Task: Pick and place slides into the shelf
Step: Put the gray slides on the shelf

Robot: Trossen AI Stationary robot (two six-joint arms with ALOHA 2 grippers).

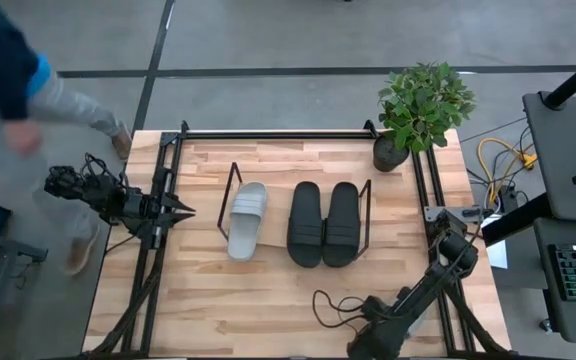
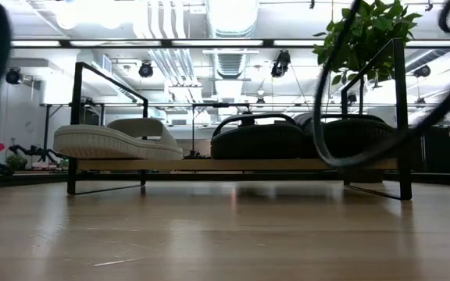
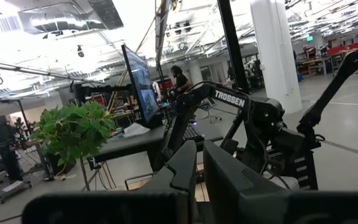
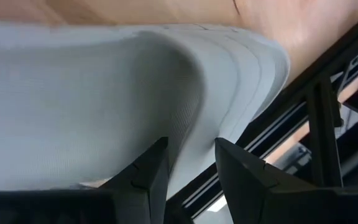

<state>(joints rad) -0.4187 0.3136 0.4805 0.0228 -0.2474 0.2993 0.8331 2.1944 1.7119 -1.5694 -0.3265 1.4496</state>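
Note:
The shelf (image 1: pixel 233 186) stands mid-table, its light wood board (image 2: pixel 209 165) between black wire end frames. One light grey slide (image 1: pixel 248 220) and the black pair (image 1: pixel 306 224) (image 1: pixel 342 224) rest sole-down on the board. The second grey slide (image 4: pixel 92 93) fills the right wrist view and is hidden under the right arm in the high view. My right gripper (image 4: pixel 191 144) is low at the table's near edge, part open around that slide. My left gripper (image 1: pixel 182 210) hovers at the table's left edge, shut and empty. My right gripper has the grey slide's raised curved edge (image 4: pixel 194 118) between its two fingers, one finger on each side of it. The fingers (image 4: pixel 148 171) reach across the slide's width. Whether the slide is lifted or lies on the table, I cannot tell.
A potted plant (image 1: pixel 423 105) stands at the table's far right corner. A black rail frame (image 1: pixel 268 133) runs around the table. A person (image 1: pixel 28 95) stands beyond the far left corner. A loose cable loop (image 1: pixel 330 305) lies near the right arm.

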